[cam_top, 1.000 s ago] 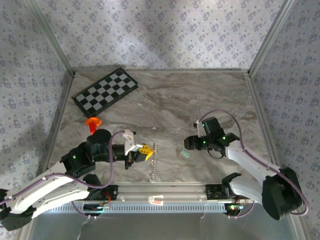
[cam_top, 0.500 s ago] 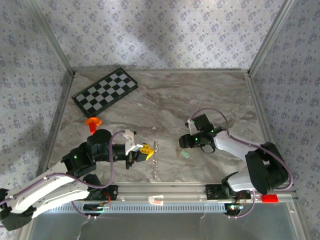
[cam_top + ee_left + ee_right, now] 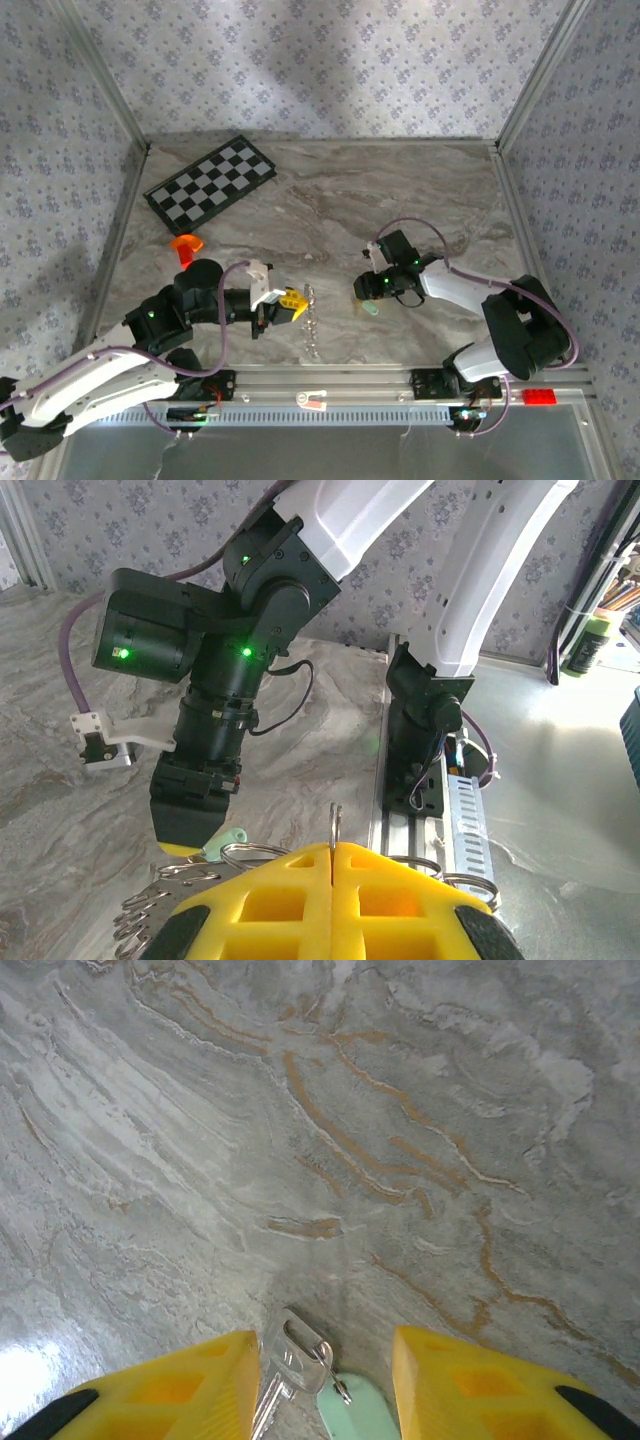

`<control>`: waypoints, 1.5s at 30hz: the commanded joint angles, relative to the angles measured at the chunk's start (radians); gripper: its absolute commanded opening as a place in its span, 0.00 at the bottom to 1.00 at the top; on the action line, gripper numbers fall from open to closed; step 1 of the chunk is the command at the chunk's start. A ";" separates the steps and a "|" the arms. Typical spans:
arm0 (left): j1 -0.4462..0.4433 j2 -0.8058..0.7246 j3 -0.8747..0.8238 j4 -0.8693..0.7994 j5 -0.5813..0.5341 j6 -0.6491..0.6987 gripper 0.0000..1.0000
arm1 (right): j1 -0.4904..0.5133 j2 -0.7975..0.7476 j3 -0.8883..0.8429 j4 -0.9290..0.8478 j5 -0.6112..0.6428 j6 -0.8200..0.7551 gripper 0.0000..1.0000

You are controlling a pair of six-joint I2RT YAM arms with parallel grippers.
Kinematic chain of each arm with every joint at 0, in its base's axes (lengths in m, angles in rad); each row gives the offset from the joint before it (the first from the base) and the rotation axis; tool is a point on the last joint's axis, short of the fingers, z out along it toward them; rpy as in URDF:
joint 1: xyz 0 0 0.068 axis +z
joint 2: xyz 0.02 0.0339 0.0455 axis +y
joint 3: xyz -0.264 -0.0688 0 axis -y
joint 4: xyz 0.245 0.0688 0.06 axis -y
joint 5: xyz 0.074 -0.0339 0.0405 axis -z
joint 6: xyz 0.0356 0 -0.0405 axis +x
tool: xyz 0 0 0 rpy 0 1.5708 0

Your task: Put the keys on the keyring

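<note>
Left claw (image 3: 333, 855) has its yellow fingers (image 3: 270, 900) pressed flat together, pinching the thin wire of the keyring (image 3: 310, 322). The ring hangs edge-on from the claw tip over the near middle of the marble counter (image 3: 330, 205), its fringe of small silver rings spilling below. Right claw (image 3: 325, 1345) is low over the counter, well right of the keyring, fingers spread with clear gaps on both sides. Between them lies the key (image 3: 355, 1410), flat on the stone: mint-green tag toward the wrist camera, silvery blade angled beside it, a tiny split ring at the joint. Neither finger touches it. The top view puts the key just below the right claw's tip. Far left, a checkerboard (image 3: 210, 183) sits by the wall, with an orange plastic piece (image 3: 186, 243) near it.
</note>
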 commanded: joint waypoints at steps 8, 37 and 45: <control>0.004 -0.029 0.010 0.056 0.022 -0.012 0.00 | 0.012 -0.023 -0.019 -0.056 -0.004 0.003 0.33; 0.003 -0.032 0.008 0.059 0.045 -0.023 0.00 | 0.021 0.016 -0.004 -0.054 -0.030 -0.035 0.24; 0.002 -0.039 0.009 0.056 0.044 -0.025 0.00 | 0.026 0.023 -0.006 -0.046 -0.032 -0.036 0.18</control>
